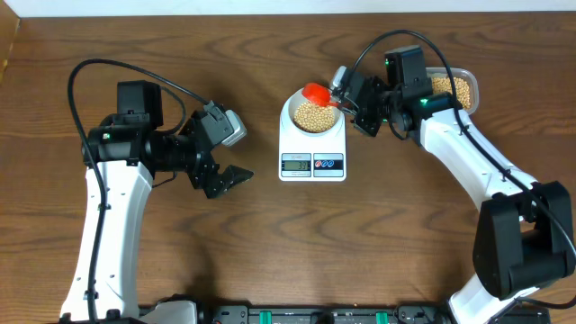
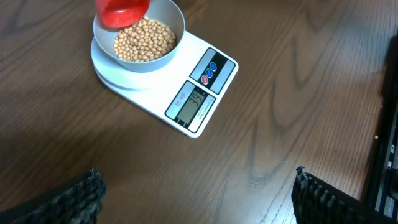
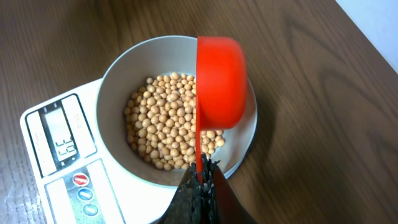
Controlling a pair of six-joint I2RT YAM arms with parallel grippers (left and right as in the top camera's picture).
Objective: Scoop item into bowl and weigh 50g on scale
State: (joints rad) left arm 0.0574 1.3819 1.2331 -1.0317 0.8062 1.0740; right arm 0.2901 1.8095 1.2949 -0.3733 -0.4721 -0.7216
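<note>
The right tool (image 3: 200,186) is clenched on the thin handle of the red scoop (image 3: 219,81). It holds the cup tipped on edge over the bowl (image 3: 115,74), likely so beans (image 3: 165,121) drop in a few at a time. The bowl sits centred on the scale (image 3: 118,199) so its load registers. The display digits are dark enough to read. The scoop's mouth faces away, hiding whether any beans remain inside. At 2 o'clock from the scale the tub (image 1: 472,90) is partly covered by the arm. At 9 o'clock the left tool (image 2: 196,199) hangs released, empty, well apart above the surface.
</note>
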